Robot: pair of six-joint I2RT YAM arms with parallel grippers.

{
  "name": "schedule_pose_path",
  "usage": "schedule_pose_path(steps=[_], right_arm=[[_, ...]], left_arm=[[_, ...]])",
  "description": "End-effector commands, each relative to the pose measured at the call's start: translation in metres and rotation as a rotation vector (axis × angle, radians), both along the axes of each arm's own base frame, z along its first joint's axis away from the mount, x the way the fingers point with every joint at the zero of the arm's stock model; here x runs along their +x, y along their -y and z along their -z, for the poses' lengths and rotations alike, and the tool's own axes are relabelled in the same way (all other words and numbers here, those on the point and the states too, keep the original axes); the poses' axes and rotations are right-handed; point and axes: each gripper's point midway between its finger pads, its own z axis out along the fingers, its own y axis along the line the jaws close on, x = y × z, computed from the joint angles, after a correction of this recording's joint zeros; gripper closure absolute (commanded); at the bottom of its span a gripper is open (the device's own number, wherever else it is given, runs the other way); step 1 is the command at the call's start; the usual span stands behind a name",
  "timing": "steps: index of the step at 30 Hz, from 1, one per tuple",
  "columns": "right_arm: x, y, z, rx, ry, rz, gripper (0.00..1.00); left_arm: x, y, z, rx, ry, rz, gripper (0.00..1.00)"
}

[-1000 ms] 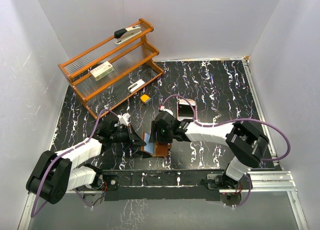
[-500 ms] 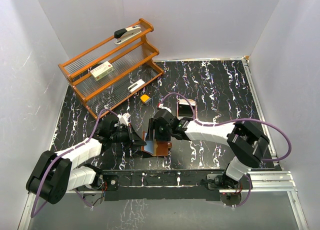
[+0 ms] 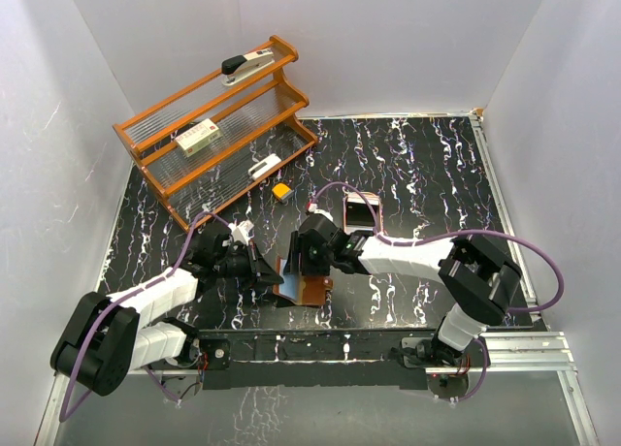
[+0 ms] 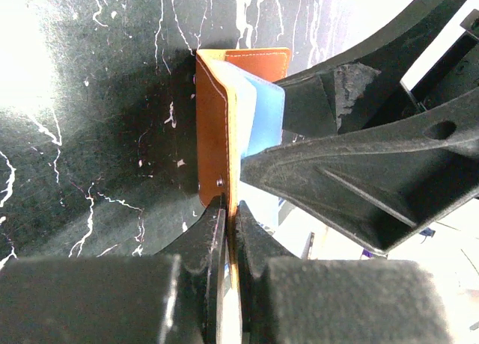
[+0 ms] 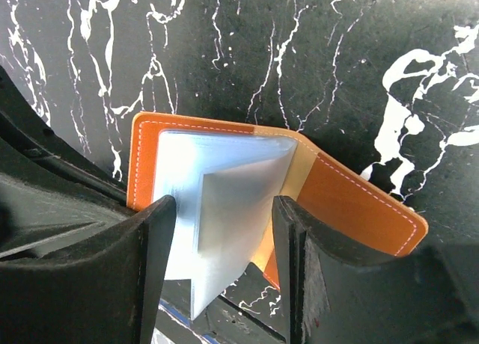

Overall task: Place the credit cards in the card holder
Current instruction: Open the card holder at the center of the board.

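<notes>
The card holder lies open near the table's front, a reddish-brown leather wallet with pale inner pockets. My left gripper is shut on the edge of its left flap, which stands upright between the pinched jaws of the left gripper. Clear, pale blue inner sleeves stand fanned up in the wallet's fold. My right gripper reaches down over them with its fingers about half open. In the left wrist view the sleeves show pale blue behind the flap.
A wooden rack at the back left carries a stapler, a small box and a white item. A yellow block and a dark rectangle with a reddish rim lie behind the wallet. White walls enclose the table.
My right gripper shifted slightly left over the wallet and came back; its jaws eased and closed partway again. The left gripper and the flap have not moved.
</notes>
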Motion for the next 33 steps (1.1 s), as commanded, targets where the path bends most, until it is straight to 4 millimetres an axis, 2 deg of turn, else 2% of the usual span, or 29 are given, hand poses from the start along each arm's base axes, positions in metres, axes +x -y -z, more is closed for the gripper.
schedule_pose_path(steps=[1,14,25,31,33], right_arm=[[0.003,0.012,0.006,-0.042,0.024,0.022,0.49],[-0.001,0.018,0.004,-0.067,0.024,0.003,0.45],[-0.007,0.064,0.012,-0.275,0.047,-0.019,0.45],[-0.012,0.061,0.015,-0.265,0.038,-0.064,0.47],[-0.013,0.059,0.017,-0.262,0.032,-0.068,0.48]], left_arm=[[-0.001,0.004,-0.013,-0.038,0.042,0.03,1.0],[0.0,0.003,-0.01,-0.018,0.037,0.032,1.0],[0.001,0.001,-0.007,0.015,0.028,0.039,1.0],[0.002,0.002,-0.005,0.024,0.019,0.051,1.0],[0.002,0.002,-0.005,0.025,0.021,0.048,0.97]])
